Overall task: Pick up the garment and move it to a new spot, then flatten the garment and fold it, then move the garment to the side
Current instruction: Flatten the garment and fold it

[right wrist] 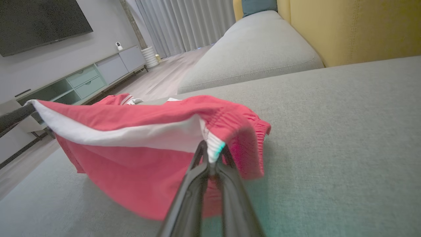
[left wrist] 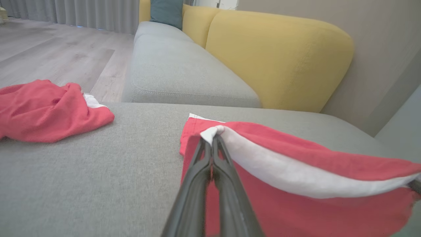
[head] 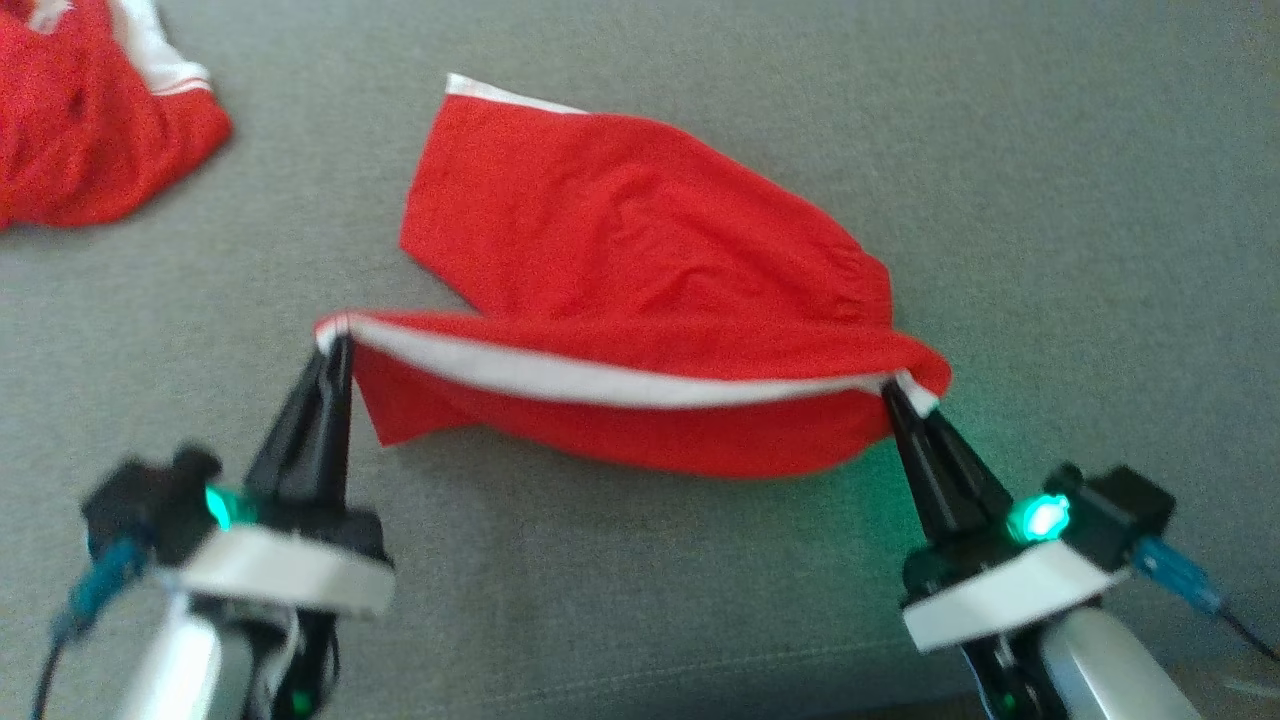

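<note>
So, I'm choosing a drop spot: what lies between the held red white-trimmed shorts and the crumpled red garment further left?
Bare grey fabric sofa cushion between the red white-trimmed shorts and the crumpled red garment; head and left wrist views show it.

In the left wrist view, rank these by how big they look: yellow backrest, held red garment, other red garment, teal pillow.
Largest: held red garment and yellow backrest, close; the garment is nearer the camera, so unranked.
Then: other red garment.
Smallest: teal pillow.
</note>
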### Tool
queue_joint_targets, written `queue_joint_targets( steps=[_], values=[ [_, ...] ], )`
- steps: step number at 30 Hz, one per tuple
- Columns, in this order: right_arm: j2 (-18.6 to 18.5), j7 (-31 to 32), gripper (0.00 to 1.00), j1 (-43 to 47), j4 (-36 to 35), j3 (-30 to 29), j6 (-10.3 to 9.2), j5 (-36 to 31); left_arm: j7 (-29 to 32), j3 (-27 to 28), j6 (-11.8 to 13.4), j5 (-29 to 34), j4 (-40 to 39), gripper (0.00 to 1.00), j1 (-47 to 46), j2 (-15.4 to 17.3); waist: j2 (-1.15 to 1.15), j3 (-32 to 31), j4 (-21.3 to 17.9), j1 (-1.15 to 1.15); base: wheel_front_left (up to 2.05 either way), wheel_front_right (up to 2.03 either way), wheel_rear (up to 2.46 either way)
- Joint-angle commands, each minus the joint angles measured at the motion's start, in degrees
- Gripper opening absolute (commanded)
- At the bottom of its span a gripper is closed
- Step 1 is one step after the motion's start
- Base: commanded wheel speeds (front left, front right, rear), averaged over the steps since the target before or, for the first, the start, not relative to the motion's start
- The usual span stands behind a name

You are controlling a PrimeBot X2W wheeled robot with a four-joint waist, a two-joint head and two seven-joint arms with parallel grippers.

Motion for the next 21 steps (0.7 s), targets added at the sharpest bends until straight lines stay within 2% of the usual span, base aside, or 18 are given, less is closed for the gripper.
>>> queue_joint_targets(
  steps=[1,10,15,21],
  values=[
    [0.7,-1.0,0.0,-2.9,-0.2,1.1,-0.05,0.4,0.4,2.3,-0.6,0.4,0.5,0.0,-5.2,1.3,0.0,1.8,-1.4,0.01,0.0,0.0,0.0],
    [8.5,-3.9,0.0,-13.5,10.4,-0.6,-0.05,-0.1,4.9,2.0,-3.5,1.9,18.2,0.0,-27.6,4.8,0.0,8.2,-5.5,0.01,0.0,0.0,0.0],
    [9.5,-4.3,0.0,-17.1,13.5,-0.1,-0.05,0.1,7.5,1.1,-4.5,2.9,25.9,0.0,-36.0,6.5,0.0,10.6,-7.7,0.01,0.0,0.0,0.0],
    [9.6,-4.4,0.0,-20.6,13.8,2.7,-0.05,3.6,10.0,0.2,-5.2,3.9,32.9,0.0,-43.4,8.4,0.0,12.3,-10.0,0.01,0.0,0.0,0.0]
  ],
)
